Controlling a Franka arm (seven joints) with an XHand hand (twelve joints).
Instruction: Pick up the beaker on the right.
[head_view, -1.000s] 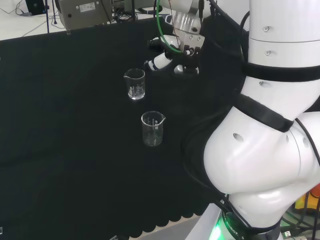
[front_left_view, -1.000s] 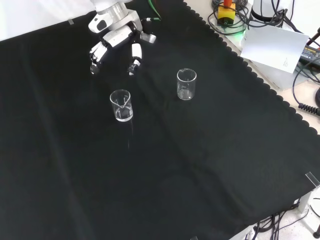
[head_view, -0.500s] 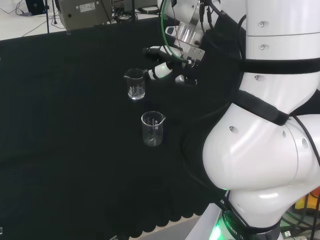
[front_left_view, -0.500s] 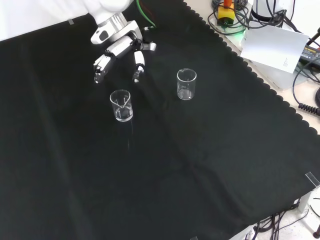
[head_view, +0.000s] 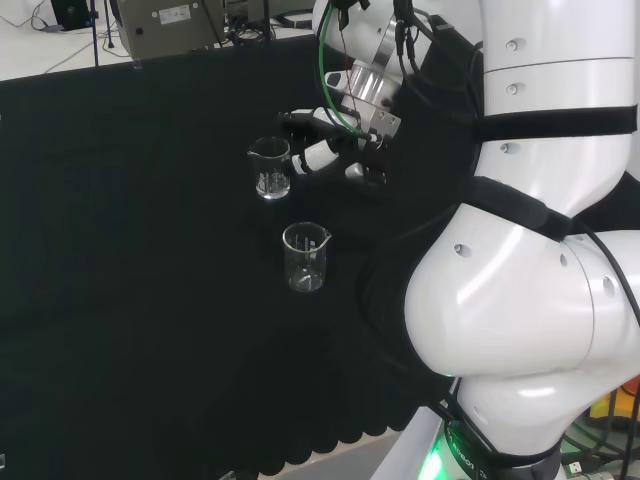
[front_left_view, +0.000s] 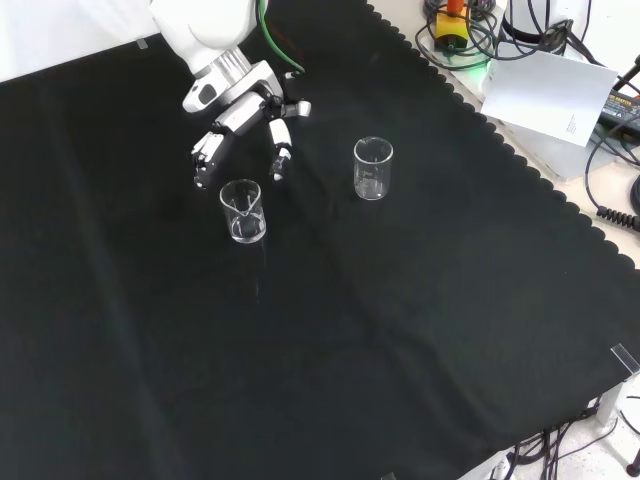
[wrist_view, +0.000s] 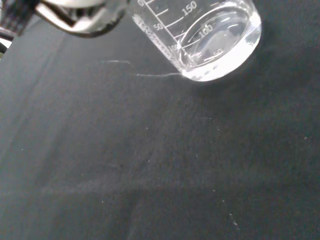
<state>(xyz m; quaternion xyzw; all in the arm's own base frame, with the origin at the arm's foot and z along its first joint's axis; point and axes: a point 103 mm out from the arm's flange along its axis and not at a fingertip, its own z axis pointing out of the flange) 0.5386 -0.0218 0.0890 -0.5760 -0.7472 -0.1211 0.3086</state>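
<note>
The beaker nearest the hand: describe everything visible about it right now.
The beaker is clear glass, with a pouring spout at its rim, white graduation marks on its wall and a thick round base. It looks empty and stands upright on the black cloth. The hand, fingers spread and relaxed, hovers just above and beyond it in the front view, not touching. A second beaker stands apart, to its right there.

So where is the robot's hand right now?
In the front view, the hand hovers just above the left beaker, fingers spread, not touching it.

Beaker (wrist_view: 210, 40) rim beyond wrist view's edge
</note>
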